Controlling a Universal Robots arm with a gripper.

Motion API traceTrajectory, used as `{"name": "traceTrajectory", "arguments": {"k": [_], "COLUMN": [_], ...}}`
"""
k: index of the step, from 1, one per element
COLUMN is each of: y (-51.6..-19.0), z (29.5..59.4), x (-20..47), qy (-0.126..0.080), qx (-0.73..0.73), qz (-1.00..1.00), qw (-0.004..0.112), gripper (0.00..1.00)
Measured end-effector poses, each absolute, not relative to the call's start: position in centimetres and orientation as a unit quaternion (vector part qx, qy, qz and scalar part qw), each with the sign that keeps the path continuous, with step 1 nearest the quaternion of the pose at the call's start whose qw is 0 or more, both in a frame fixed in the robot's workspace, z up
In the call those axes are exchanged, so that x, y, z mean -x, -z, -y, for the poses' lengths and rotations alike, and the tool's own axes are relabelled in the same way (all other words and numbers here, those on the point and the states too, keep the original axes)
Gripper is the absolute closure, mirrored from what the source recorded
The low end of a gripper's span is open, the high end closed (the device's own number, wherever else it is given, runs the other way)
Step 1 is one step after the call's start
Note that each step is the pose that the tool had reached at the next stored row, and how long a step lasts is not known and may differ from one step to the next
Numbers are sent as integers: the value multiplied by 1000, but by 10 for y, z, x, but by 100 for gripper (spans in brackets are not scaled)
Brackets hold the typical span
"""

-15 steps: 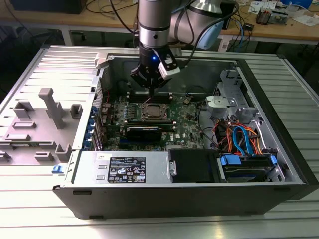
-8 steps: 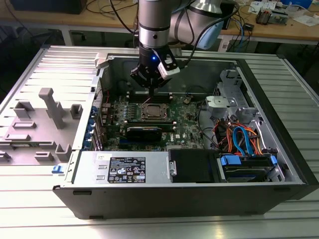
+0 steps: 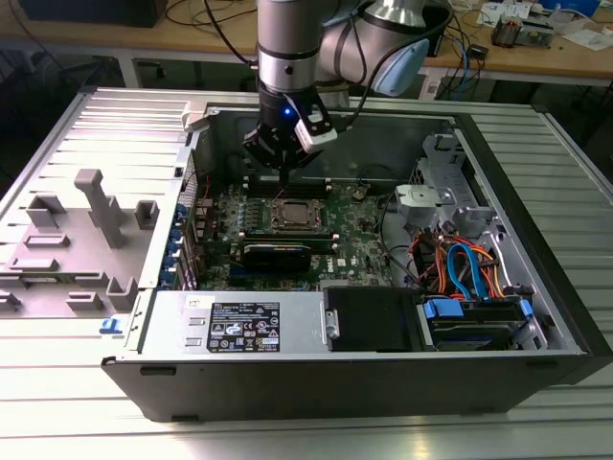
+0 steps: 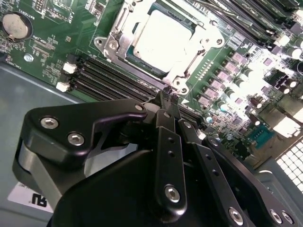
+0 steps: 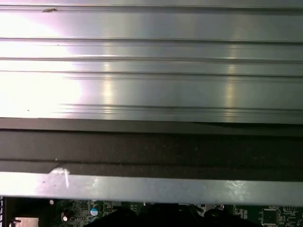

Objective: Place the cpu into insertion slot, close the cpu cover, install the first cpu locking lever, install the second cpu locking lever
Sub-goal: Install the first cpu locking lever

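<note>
Black-fingered gripper [image 4: 166, 97], fingers pressed together on nothing, poised just beside the silvery-rimmed square insertion slot [image 4: 163, 42]. Dull silver-grey square cpu [image 4: 163, 35] seated there under the thin silvery cpu cover [image 4: 201, 40], upper centre of frame.

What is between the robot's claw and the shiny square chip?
In the second wrist view, only the cpu cover's silvery frame edge lies between the gripper and the cpu.
</note>
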State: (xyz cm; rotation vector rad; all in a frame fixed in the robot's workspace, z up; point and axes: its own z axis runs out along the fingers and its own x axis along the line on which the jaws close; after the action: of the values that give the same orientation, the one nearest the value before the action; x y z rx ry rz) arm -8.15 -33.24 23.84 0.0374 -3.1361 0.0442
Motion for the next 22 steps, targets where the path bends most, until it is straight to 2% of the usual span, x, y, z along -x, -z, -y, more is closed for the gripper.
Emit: {"name": "traceTrajectory", "arguments": {"k": [22], "y": [-225], "z": [328], "x": [65], "qy": [-15], "qx": [-12], "qz": [1000], "qw": [3], "gripper": [89]}}
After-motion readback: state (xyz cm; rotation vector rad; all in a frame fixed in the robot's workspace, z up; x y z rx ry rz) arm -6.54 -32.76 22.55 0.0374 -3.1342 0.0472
